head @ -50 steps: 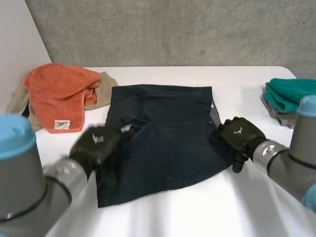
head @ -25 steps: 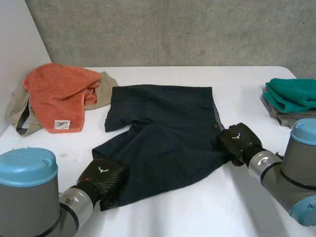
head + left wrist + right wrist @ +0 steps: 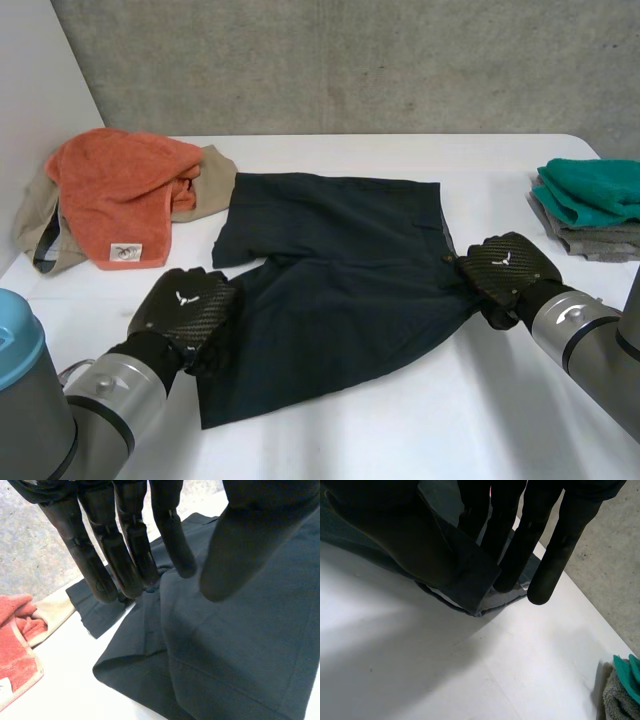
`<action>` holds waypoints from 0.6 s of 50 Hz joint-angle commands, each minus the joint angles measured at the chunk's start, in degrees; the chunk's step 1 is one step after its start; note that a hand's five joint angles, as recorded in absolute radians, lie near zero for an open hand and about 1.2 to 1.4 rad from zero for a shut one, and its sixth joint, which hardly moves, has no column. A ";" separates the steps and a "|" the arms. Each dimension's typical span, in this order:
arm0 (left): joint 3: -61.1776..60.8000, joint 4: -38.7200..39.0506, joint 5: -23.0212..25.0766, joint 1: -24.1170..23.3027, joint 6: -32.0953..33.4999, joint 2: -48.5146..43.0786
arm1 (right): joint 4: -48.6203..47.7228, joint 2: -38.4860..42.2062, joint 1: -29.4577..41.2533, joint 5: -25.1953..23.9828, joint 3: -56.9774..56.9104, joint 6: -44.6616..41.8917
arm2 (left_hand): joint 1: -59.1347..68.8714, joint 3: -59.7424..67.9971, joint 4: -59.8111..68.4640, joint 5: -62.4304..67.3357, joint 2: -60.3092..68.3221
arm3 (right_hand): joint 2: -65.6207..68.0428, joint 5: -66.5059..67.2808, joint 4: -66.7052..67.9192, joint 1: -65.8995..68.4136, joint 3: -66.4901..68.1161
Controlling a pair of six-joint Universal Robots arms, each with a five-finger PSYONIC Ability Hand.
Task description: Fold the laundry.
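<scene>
The white bench (image 3: 400, 430) carries dark shorts (image 3: 340, 270) spread flat at its middle, waistband to the right and legs to the left, presumably laid out for the first fold. At the far left corner an orange towel (image 3: 120, 190) lies over a beige cloth (image 3: 212, 172), judged to be the unfolded pile. Teal (image 3: 590, 188) and grey (image 3: 592, 240) items are stacked at the right edge, judged finished.

The left robot hand (image 3: 185, 305) sits at the near leg's outer edge. The right robot hand (image 3: 505, 270) is at the waistband edge.

The head view gives placement but hides the grips. The left wrist view shows straight fingers (image 3: 127, 555) with the thumb apart above the cloth, so the hand is released. The right wrist view shows the waistband corner (image 3: 470, 580) raised off the bench and pinched between the thumb (image 3: 395, 535) and straight fingers.
</scene>
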 commanded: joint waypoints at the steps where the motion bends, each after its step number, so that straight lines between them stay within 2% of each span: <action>1: -2.36 -3.35 2.58 -0.11 0.04 -0.44 | 0.08 1.15 0.14 1.17 -1.10 6.31 | -16.03 -17.54 -17.54 -17.64 -17.50 | 12.45 12.29 11.36 17.78 11.82; 3: -2.80 -3.44 3.03 -0.20 0.04 -0.44 | 0.08 3.86 0.14 2.48 -2.32 9.82 | -18.43 -19.94 -19.94 -20.05 -19.90 | 12.45 12.29 11.36 17.78 11.82; 9: -4.47 -3.53 3.38 -0.37 0.13 -0.53 | 0.26 7.75 0.41 6.18 -5.32 12.39 | -21.30 -22.81 -22.81 -22.92 -22.77 | 12.45 12.29 11.36 17.78 11.82; 23: -4.30 -3.09 3.11 -0.55 1.80 -7.38 | -0.10 9.15 0.76 6.97 -7.78 13.53 | -18.78 -20.29 -20.29 -20.40 -20.25 | 12.45 12.29 11.36 17.78 11.82; 30: -3.86 -0.46 2.94 -0.46 3.30 -10.11 | -0.10 9.95 0.85 7.06 -8.22 14.15 | -12.22 -13.73 -13.73 -13.84 -13.69 | 12.45 12.29 11.36 17.78 11.82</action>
